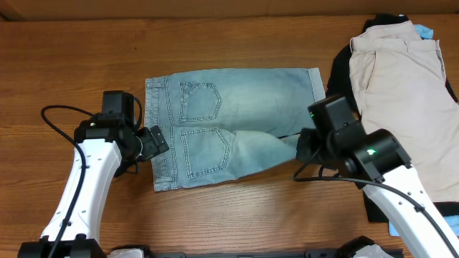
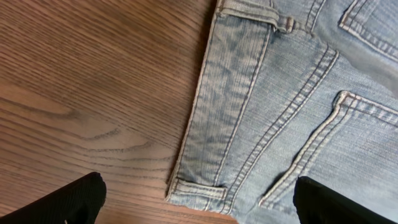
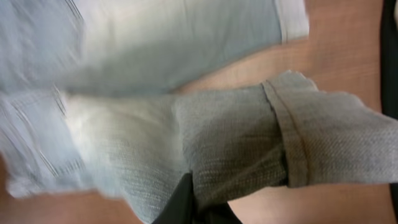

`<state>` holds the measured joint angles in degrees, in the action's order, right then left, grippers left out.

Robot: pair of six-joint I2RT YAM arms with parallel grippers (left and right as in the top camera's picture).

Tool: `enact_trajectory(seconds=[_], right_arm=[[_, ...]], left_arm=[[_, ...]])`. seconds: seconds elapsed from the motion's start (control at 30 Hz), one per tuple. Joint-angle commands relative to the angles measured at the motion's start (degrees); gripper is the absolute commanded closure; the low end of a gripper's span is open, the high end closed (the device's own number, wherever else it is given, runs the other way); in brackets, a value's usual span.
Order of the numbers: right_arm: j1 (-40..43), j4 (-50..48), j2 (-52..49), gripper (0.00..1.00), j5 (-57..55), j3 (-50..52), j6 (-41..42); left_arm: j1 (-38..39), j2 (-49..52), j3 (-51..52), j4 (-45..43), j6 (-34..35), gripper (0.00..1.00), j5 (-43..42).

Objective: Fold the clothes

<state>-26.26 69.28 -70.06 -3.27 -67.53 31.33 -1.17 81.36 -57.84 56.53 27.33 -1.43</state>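
Note:
The faded light-blue denim shorts [image 1: 229,115] lie back-pockets up in the middle of the table, waistband to the left. The near leg is lifted and bunched toward the right. My right gripper [image 1: 307,147] is shut on that leg's cuffed end [image 3: 292,143], holding it off the table. My left gripper [image 1: 152,142] is open at the waistband's near end; in the left wrist view its fingers [image 2: 199,202] straddle the waistband corner [image 2: 196,186] without gripping it.
Beige shorts [image 1: 401,86] lie over a black garment [image 1: 343,66] at the right edge, right behind my right arm. A blue cloth [image 1: 426,31] peeks out at the back right. Bare wooden tabletop [image 1: 72,64] surrounds the denim shorts.

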Motion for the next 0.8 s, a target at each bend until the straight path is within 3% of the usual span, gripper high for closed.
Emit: enact_trajectory(seconds=[0.0, 0.03, 0.07, 0.17, 0.23, 0.33, 0.53, 0.77], right_arm=[[-3.21, 4.24, -0.26, 0.96, 3.74, 2.03, 3.02], [-4.20, 6.71, -0.26, 0.95, 4.26, 2.78, 5.64], [-5.14, 9.20, -0.26, 0.88, 4.66, 3.50, 8.31], [-7.21, 15.91, -0.26, 0.43, 5.73, 4.90, 13.79], [-7.82, 18.23, -0.24, 0.27, 5.81, 5.01, 15.28], [-7.63, 17.49, 0.07, 0.19, 5.49, 4.87, 15.19], [-5.14, 9.27, 0.20, 0.17, 4.83, 1.77, 8.15], [-0.92, -1.60, 0.17, 0.13, 4.44, 0.79, 2.82]], left_arm=[[-0.31, -1.14, -1.68, 0.39, -2.14, 0.00, 0.37], [-0.31, -1.14, -1.68, 0.48, -2.38, 0.00, 0.33], [-0.31, -1.14, -1.68, 0.59, -2.82, 0.00, 0.20], [-0.31, -1.14, -1.68, 0.66, -3.96, 0.00, -0.07], [-0.31, -1.14, -1.68, 0.59, -4.87, 0.00, -0.07], [-0.20, -1.14, -1.68, 0.35, -6.19, 0.00, -0.07], [0.20, -1.11, -1.68, -0.87, -11.17, 0.00, -0.76], [1.36, 1.57, -1.25, -0.13, -15.39, 0.00, -7.13]])
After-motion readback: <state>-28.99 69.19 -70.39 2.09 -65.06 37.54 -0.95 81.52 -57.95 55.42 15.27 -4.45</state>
